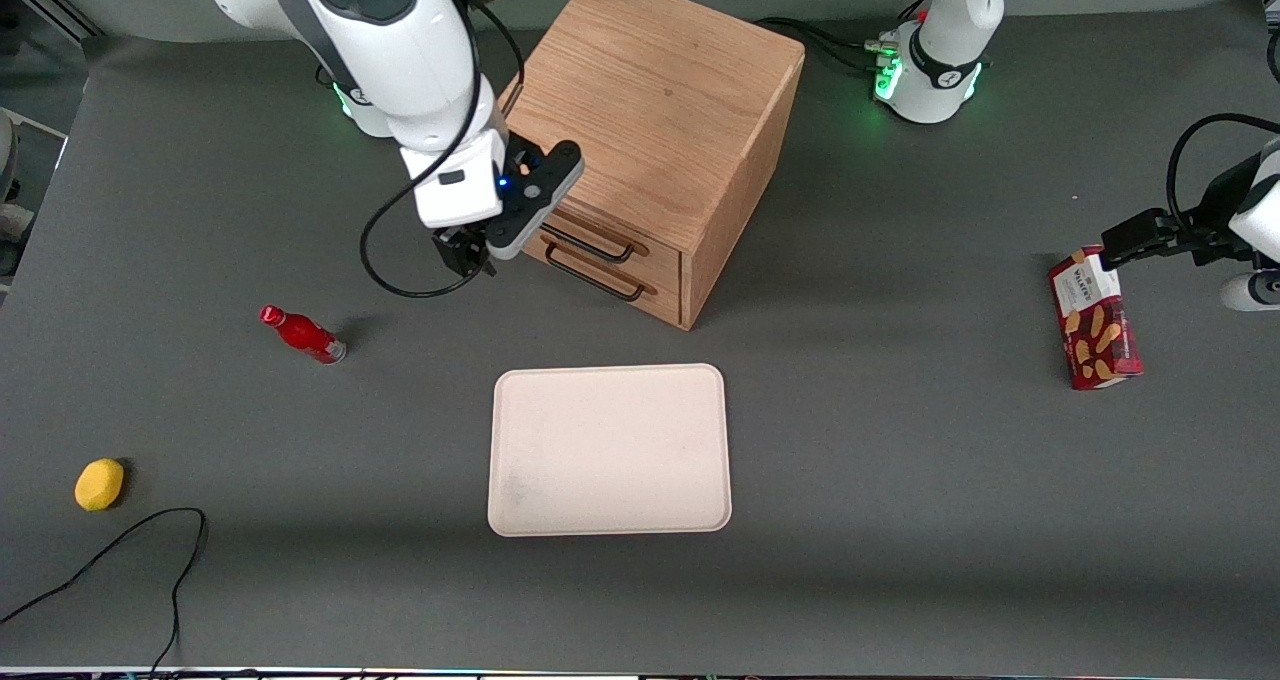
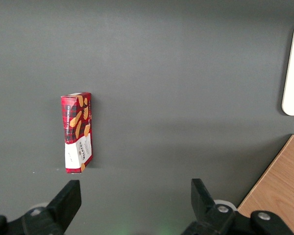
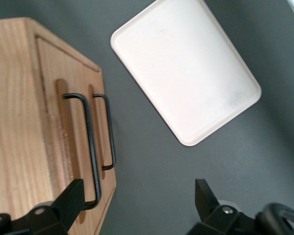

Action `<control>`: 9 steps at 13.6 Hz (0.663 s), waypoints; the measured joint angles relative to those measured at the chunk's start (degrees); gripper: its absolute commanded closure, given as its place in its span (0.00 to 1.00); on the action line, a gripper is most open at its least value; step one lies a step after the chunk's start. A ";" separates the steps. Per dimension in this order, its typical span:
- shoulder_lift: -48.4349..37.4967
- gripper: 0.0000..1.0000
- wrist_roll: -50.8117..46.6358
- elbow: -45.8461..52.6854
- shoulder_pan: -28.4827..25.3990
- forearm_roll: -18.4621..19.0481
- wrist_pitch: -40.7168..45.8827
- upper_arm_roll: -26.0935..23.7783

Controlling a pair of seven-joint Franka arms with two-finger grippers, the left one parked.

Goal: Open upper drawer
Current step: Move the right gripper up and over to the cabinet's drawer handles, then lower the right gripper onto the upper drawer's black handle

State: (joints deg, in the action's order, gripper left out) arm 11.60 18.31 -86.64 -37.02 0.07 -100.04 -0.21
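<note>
Hovering just in front of the cabinet [image 1: 655,130], the gripper [image 1: 465,250] has its fingers [image 3: 71,198] spread wide and holding nothing. We find the upper drawer [image 3: 49,122] shut, its black bar handle [image 3: 88,147] close beside one fingertip but not between the two; the lower drawer's handle [image 3: 109,132] lies just past it. We judge this an approach stance, opened to straddle the bar; the cream tray [image 1: 608,450] is well apart from the fingers.

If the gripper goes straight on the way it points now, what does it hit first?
Probably the bare table. The open gripper points down in front of the cabinet, beside the upper drawer's handle; depth is unclear.
</note>
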 measured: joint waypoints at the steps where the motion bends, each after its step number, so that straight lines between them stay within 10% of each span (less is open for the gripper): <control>1: 0.00 0.00 0.00 -0.43 -0.81 0.00 0.00 -0.01; 9: -0.01 0.00 3.91 -1.17 -1.22 -3.26 -0.08 0.91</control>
State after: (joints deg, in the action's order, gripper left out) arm 11.59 22.22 -87.81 -38.24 -3.19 -100.11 0.71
